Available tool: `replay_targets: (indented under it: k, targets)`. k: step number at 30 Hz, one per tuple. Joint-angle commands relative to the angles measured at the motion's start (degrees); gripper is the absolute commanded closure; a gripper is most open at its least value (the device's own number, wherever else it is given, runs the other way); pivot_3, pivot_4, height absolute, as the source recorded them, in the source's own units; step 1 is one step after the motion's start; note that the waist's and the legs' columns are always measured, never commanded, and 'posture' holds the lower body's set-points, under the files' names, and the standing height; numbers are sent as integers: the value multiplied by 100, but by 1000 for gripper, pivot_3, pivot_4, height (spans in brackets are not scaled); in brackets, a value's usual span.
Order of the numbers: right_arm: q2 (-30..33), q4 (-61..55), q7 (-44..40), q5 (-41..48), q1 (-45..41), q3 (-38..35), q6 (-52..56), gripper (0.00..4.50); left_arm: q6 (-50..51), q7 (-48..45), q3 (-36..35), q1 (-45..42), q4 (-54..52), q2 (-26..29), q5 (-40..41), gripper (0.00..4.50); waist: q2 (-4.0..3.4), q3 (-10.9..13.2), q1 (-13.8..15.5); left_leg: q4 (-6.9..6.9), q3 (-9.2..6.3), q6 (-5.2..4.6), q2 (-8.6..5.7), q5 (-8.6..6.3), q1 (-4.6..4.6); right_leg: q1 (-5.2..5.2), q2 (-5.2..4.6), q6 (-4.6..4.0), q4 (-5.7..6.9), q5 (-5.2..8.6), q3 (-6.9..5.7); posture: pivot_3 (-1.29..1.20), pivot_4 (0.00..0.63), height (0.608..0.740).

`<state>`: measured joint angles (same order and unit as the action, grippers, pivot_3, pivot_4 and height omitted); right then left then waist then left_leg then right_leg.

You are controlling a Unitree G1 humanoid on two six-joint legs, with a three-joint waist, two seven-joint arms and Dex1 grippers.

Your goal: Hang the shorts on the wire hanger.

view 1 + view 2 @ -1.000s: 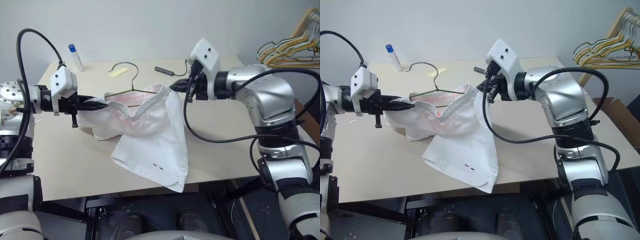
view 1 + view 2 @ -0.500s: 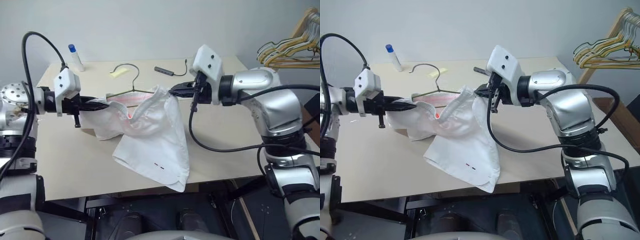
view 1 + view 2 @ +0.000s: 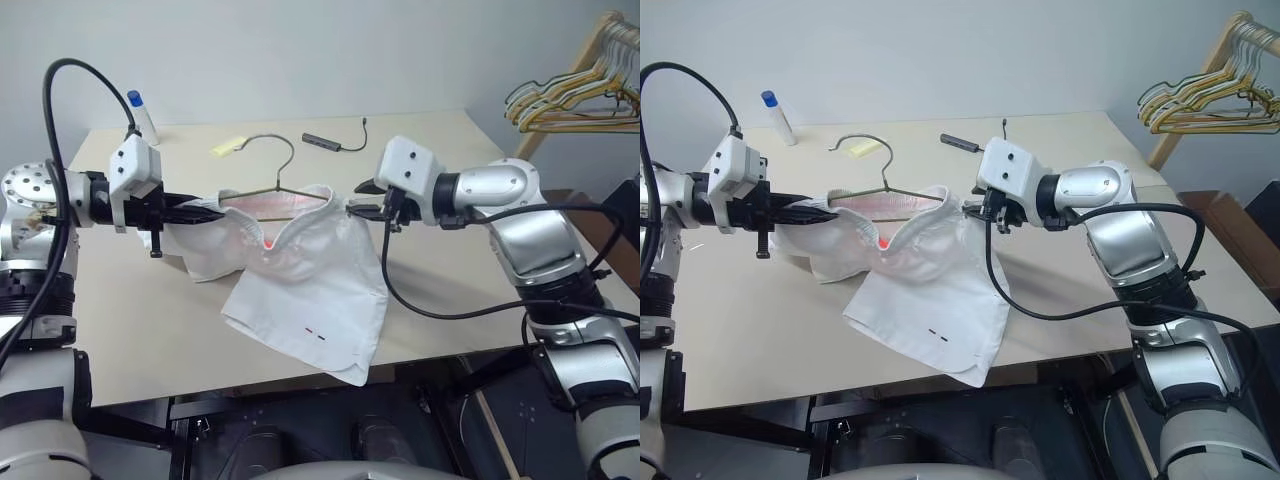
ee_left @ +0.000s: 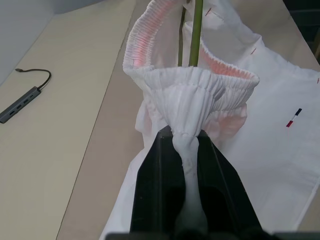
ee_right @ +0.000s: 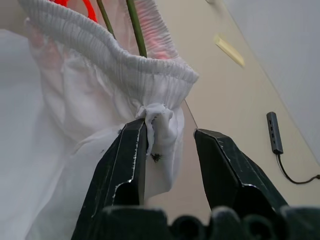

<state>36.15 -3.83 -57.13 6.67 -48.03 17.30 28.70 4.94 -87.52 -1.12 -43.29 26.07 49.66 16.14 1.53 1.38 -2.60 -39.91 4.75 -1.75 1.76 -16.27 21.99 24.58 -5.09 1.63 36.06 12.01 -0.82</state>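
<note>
The right gripper [image 5: 167, 150] has just let go: its jaws, pinched on the waistband a moment ago, now stand parted, the cloth brushing one finger but no longer clamped. The arm has also dropped lower over the counter [image 3: 470, 290]. The left gripper [image 4: 186, 150] stays clamped on the opposite end of the waistband. The shorts [image 3: 300, 280] sit mid-counter, waistband stretched around the hanger [image 3: 265, 185], whose wire runs inside the opening, legs trailing toward the near edge. With the right side released, the shorts look nearly hung; the left release appears to remain.
</note>
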Motion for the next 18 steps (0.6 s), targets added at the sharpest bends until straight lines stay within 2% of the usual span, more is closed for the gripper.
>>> replay_targets:
  k: [1, 9, 15, 18]
  targets:
    - [24, -119, -278, 254, -53, -249, -168, 2563, -122, -95, -99, -124, -145, 27, 119, 4500, 0, 0, -5, 0, 0, 0, 0, 0, 0, 0, 0, 0, 0, 0, 1, -9, 0, 740]
    - [-93, 472, -629, 182, -354, -80, -347, 2563, -2, -263, -149, -1, -452, 4, 328, 4500, 0, 0, 5, -1, 0, 0, 0, 0, -1, -1, 0, 0, 0, 0, 0, 0, 0, 740]
    - [-357, 647, -994, 546, -550, -144, 19, 2563, 12, -167, -120, 54, -526, -16, 312, 4500, 0, 0, 2, -1, -1, 0, 1, 0, -2, -1, 1, 0, 4, 0, 1, 7, 0, 740]
    - [-397, 706, -1014, 581, -618, -189, 182, 3097, 22, -128, -152, 40, -456, -31, 318, 4500, 0, 0, 11, -1, -1, 0, 0, 0, -1, -1, 0, 0, 5, 0, 1, 10, 0, 740]
